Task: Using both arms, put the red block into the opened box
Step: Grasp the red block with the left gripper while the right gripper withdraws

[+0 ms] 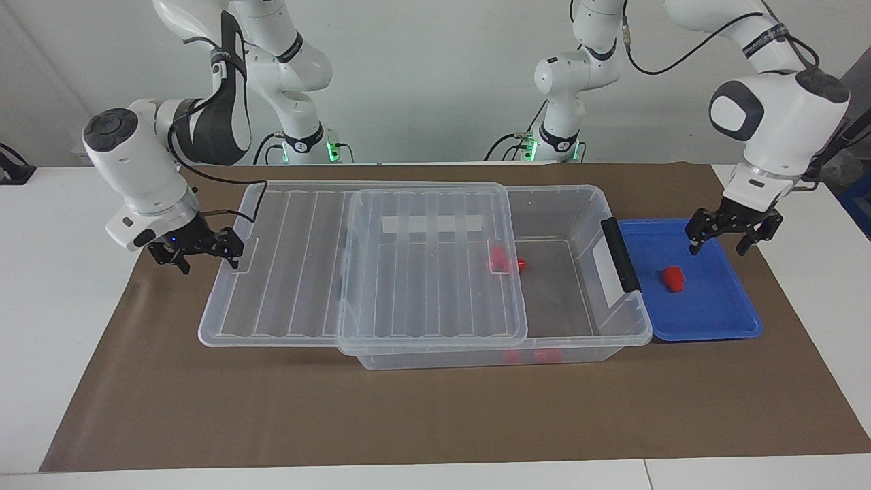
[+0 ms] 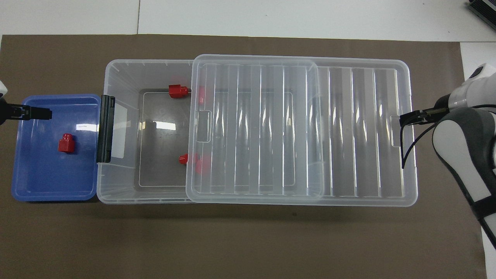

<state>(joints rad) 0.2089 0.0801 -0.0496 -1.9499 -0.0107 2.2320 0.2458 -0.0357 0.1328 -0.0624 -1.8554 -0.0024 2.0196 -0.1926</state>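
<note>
Lid slid aside, box part open, red block waiting in tray.

Facing view: box [image 1: 616, 327] uncovered at the left arm's end so a block can drop in; lid [image 1: 299, 265] pushed toward the right arm's end, overhanging the rim. Right gripper [image 1: 197, 250] at the lid's outer edge, jaws spread, gripping nothing visible. Left gripper [image 1: 725, 231] over the blue tray [image 1: 721, 320], jaws wide, empty, above red block [image 1: 674, 278] lying in the tray just beside the box handle [image 1: 619, 253].
Overhead view: red block [image 2: 66, 143] clear of tray walls, nothing blocking descent. Other red pieces [image 2: 177, 91] inside box, partly under lid [image 2: 255, 128]. Handle and box wall between tray [image 2: 46, 186] and opening; brown mat [image 2: 232, 240] covering worktop.
</note>
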